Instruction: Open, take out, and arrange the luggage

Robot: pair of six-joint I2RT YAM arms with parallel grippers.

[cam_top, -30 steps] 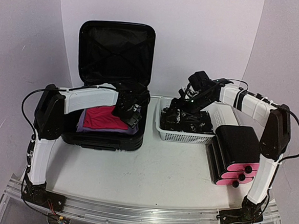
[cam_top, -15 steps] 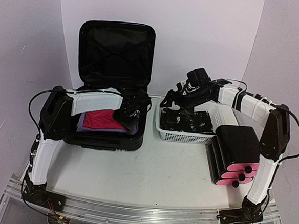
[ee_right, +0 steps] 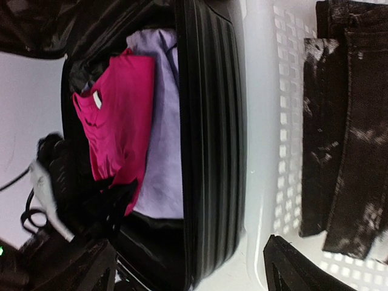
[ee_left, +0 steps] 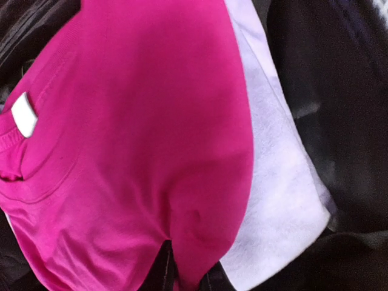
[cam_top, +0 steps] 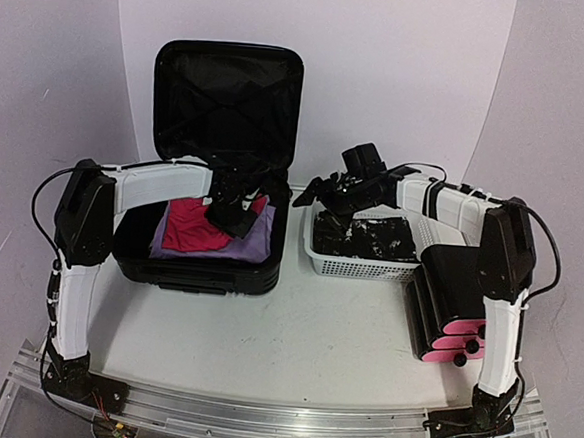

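The luggage (cam_top: pixel 198 273) lies open on the left, its lid (cam_top: pixel 227 99) standing upright at the back. Inside, a magenta shirt (cam_top: pixel 189 228) lies on a lavender garment (cam_top: pixel 257 245). My left gripper (cam_top: pixel 234 215) is over the right part of the case, shut on a fold of the magenta shirt (ee_left: pixel 139 133), which bulges between the fingers (ee_left: pixel 159 274); the lavender garment (ee_left: pixel 279 182) lies beneath. My right gripper (cam_top: pixel 309 195) hangs open above the gap between the luggage wall (ee_right: pixel 212 151) and the basket, holding nothing.
A white mesh basket (cam_top: pixel 359 267) with dark folded clothes (cam_top: pixel 371 235) stands right of the case. A black box with pink drawer fronts (cam_top: pixel 462 301) sits at the front right. The basket's wall (ee_right: pixel 267 121) nearly touches the case.
My left gripper has closed on the magenta shirt and shifted left and back with it. My right gripper has swung left from over the basket toward the case.
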